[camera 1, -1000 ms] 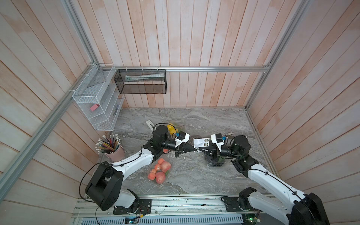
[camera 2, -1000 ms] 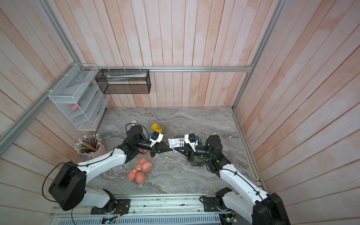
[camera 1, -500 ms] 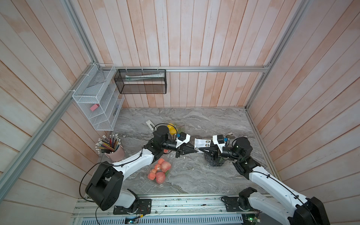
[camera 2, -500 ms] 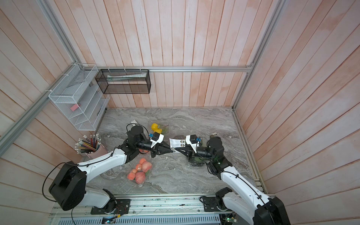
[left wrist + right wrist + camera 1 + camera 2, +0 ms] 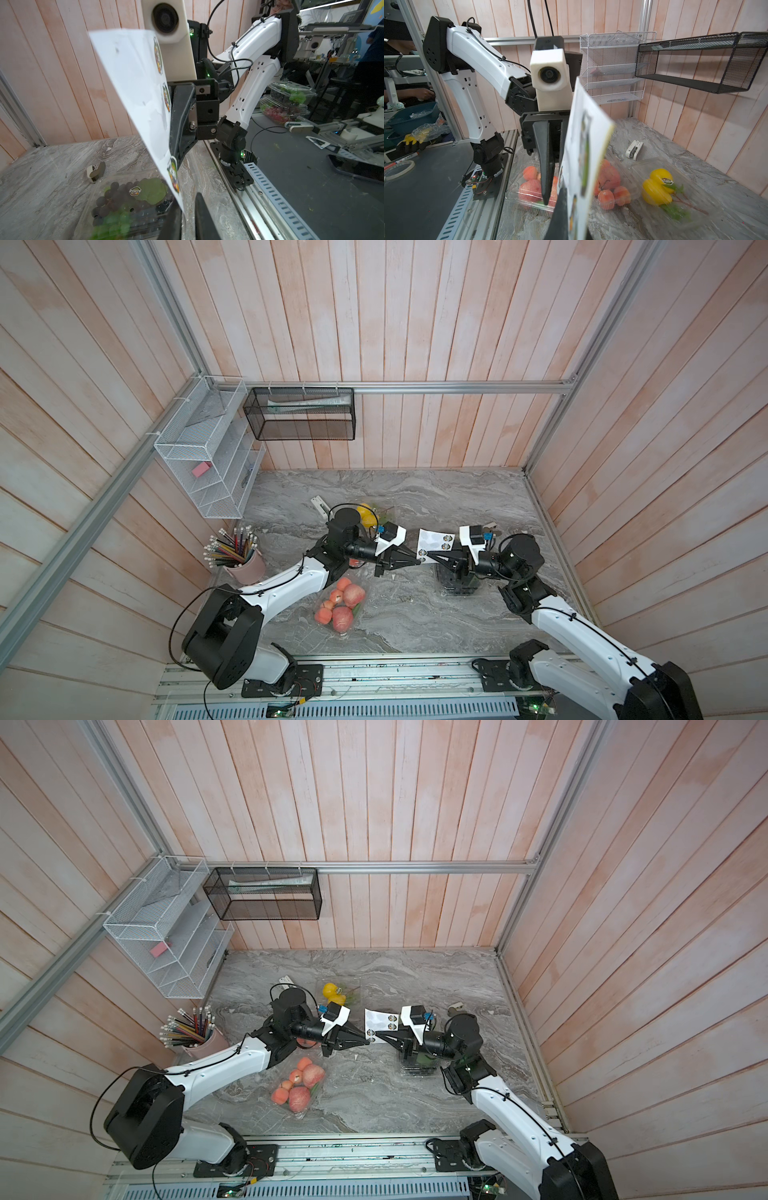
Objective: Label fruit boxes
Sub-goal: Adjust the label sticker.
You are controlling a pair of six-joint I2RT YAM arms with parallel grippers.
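1. Grape box [image 5: 124, 207]: on the tabletop directly under the right jaws, with one round label [image 5: 135, 190] on its lid.
2. Yellow-fruit box [image 5: 658, 187]: past the left jaws, toward the back wall. It carries a label too.
3. Apple boxes: one [image 5: 340, 610] sits on the base side of the left jaws, the other [image 5: 610, 187] under the left wrist.
4. Sticker sheet [image 5: 432, 541]: off the tabletop, between the two sets of jaws. The right jaws are clamped fully closed on its lower edge.
5. Left jaws: nearly tip to tip with the right jaws and parted only a crack. The sheet's corner sits in the gap; can't tell whether they touch it.
6. Pencil cup [image 5: 245, 564]: well to the left of the left jaws, by the side wall.
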